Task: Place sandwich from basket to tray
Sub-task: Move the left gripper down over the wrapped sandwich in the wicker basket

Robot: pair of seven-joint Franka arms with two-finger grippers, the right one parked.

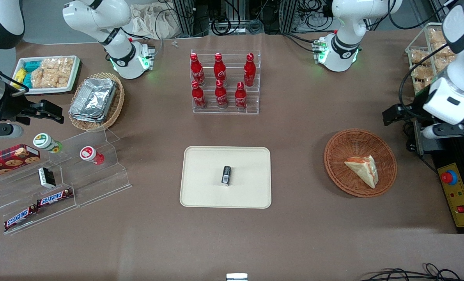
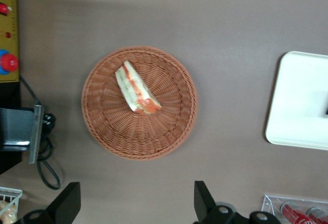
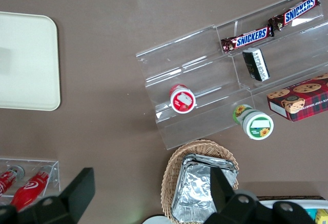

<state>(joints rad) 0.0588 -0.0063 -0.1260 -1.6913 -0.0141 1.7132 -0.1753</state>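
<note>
The sandwich, a pale bread wedge with orange-pink filling along one edge, lies in the reddish-brown wicker basket. Both also show in the left wrist view: the sandwich and the basket. My left gripper hangs high above the table, beside the basket and a little farther from the front camera. It is open wide and empty, with bare table between its fingers. The cream tray lies nearer the table's middle and also shows in the left wrist view. A small dark packet lies on the tray.
A yellow control box with a red button and a wire rack of snack bags flank the working arm. A clear rack of red bottles stands farther back. A tan basket of foil containers, a snack tray and an acrylic shelf lie toward the parked arm's end.
</note>
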